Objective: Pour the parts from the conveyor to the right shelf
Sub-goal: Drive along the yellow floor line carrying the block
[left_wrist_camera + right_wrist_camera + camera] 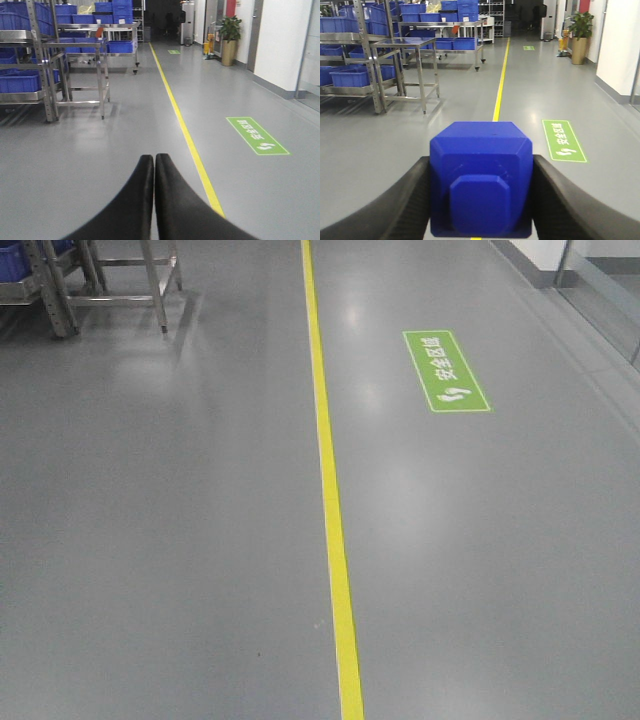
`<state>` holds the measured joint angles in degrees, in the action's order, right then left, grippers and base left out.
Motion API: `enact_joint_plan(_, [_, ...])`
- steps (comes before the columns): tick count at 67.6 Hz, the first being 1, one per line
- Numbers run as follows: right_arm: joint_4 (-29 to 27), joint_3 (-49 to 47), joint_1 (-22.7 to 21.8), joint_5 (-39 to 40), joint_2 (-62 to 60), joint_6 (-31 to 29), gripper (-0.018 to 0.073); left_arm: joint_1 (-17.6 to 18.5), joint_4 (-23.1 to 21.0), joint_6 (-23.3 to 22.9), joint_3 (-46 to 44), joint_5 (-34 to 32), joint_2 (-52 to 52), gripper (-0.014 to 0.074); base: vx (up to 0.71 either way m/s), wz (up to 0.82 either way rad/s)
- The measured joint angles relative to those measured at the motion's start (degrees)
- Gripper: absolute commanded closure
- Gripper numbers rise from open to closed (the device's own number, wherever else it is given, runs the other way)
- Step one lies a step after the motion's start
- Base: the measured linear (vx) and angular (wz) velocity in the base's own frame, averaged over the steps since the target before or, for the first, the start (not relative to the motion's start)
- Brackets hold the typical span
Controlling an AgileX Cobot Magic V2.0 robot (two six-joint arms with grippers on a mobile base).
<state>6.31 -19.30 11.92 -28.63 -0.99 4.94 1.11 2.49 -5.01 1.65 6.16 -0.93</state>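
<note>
In the right wrist view a bright-blue cube part [481,175] with a raised knob facing the camera sits between my black fingers; my right gripper [481,165] is shut on it, above the grey floor. My left gripper [154,159] is shut with its two tips touching and nothing held. A stainless-steel shelf rack with deep-blue bins [347,75] stands far off at the left, also seen as the rack [22,80] in the left wrist view and the rack's corner [45,280] in the front view. The conveyor is out of view.
A yellow floor line [328,490] runs straight ahead, with a green floor sign [446,370] to its right. A bare steel table frame [415,70] stands beside the rack, and more carts with blue bins [445,30] lie behind. A potted plant [230,42] and a white wall [280,40] line the right side.
</note>
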Motion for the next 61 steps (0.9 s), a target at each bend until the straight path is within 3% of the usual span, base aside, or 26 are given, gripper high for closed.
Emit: enact_joint_plan(61, [0.00,0.00,0.00,0.00,0.00,0.00,0.0523,0.00,0.00,0.00,0.00,0.00,0.00,0.0603,0.54,0.04])
